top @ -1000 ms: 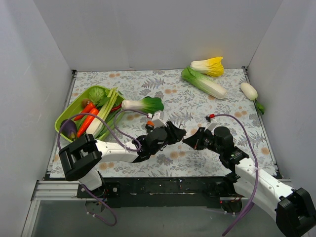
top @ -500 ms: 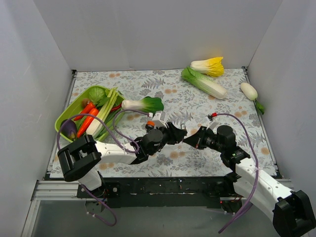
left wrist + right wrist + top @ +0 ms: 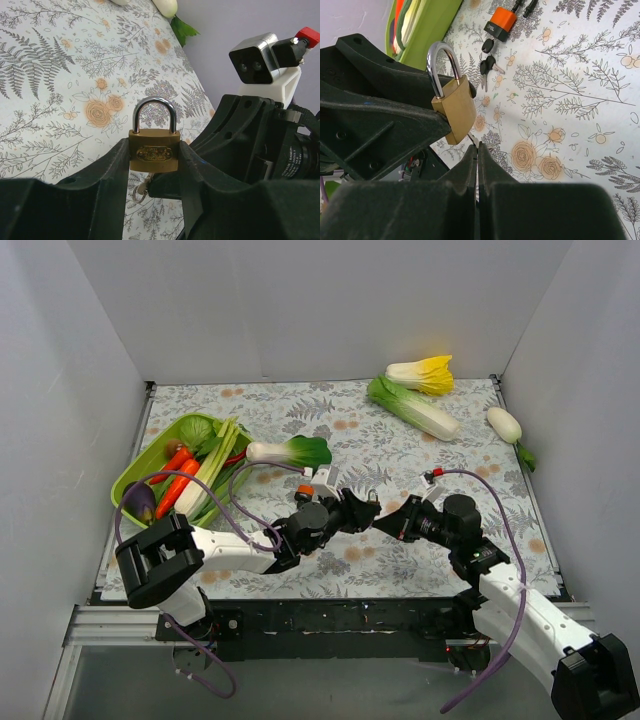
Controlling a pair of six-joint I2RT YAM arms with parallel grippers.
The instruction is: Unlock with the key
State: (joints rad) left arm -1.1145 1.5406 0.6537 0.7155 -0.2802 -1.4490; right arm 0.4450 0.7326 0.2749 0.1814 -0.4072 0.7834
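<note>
My left gripper (image 3: 155, 159) is shut on a brass padlock (image 3: 154, 150), held upright above the table with its steel shackle closed. In the top view the left gripper (image 3: 360, 510) meets my right gripper (image 3: 388, 523) at mid-table. My right gripper (image 3: 477, 146) is shut on a small key (image 3: 473, 139), whose tip sits at the underside of the padlock (image 3: 454, 114). From the left wrist the key (image 3: 144, 184) with its ring hangs just below the lock body. Whether the key is inside the keyhole I cannot tell.
An orange padlock (image 3: 498, 26) with a bunch of keys (image 3: 485, 62) lies on the floral cloth behind the left gripper. A green basket (image 3: 133, 472) of vegetables stands at the left. A bok choy (image 3: 290, 451), two cabbages (image 3: 412, 406) and a white radish (image 3: 505, 425) lie further back.
My right gripper has moved slightly up with the key, which is at the padlock's underside. The left gripper has shifted slightly right, still holding the padlock.
</note>
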